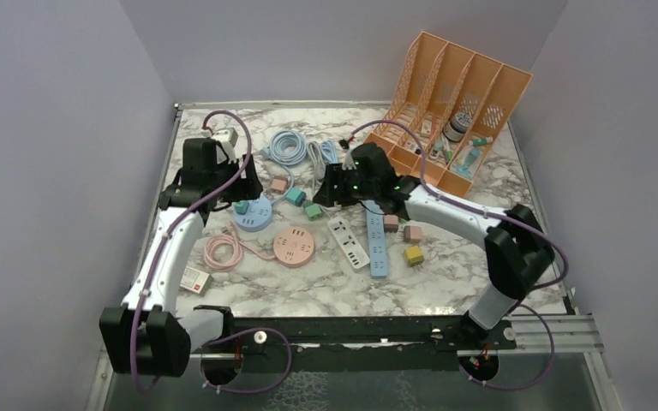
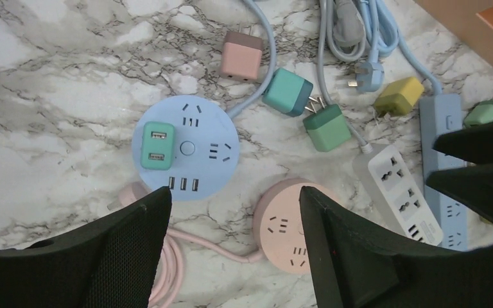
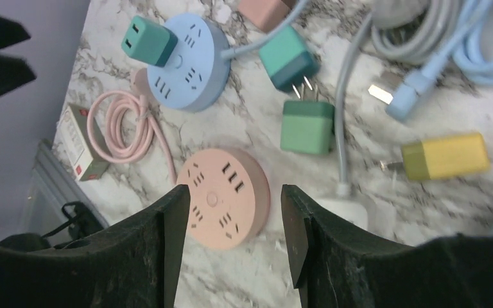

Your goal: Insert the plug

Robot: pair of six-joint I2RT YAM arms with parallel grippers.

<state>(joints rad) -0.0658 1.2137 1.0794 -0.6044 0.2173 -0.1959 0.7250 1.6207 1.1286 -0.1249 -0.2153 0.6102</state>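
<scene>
— Where is the teal plug (image 2: 157,146)?

— On the blue round socket hub (image 2: 213,131). It stands upright on the hub's face, at about 9 o'clock from the centre button in the left wrist view, with its two USB ports facing up (the prongs are hidden under the body, so I cannot tell how deep they sit).

— And the left gripper (image 2: 231,192)?

— Its jaws are spread wide with nothing between them. It hangs above the marble table (image 2: 51,96), and the blue hub is at about 11 o'clock from the gap.

— The right gripper (image 3: 234,189)?

— Also parted and empty. It hovers over the pink round hub (image 3: 228,221), which shows between its two fingers in the right wrist view. From there the blue hub and plug lie at 11 o'clock.

— What else lies close?

— A green charger (image 2: 327,128) and a second teal charger (image 2: 287,91) lie on their sides just beside each other, between 2 and 3 o'clock from the blue hub. A yellow charger (image 2: 399,96) lies further out the same way, near the ends of a white power strip (image 2: 401,192) and a blue power strip (image 2: 446,173), which lie side by side. In the right wrist view a coiled pink cable (image 3: 121,125) lies at 7 to 8 o'clock from the blue hub.
</scene>
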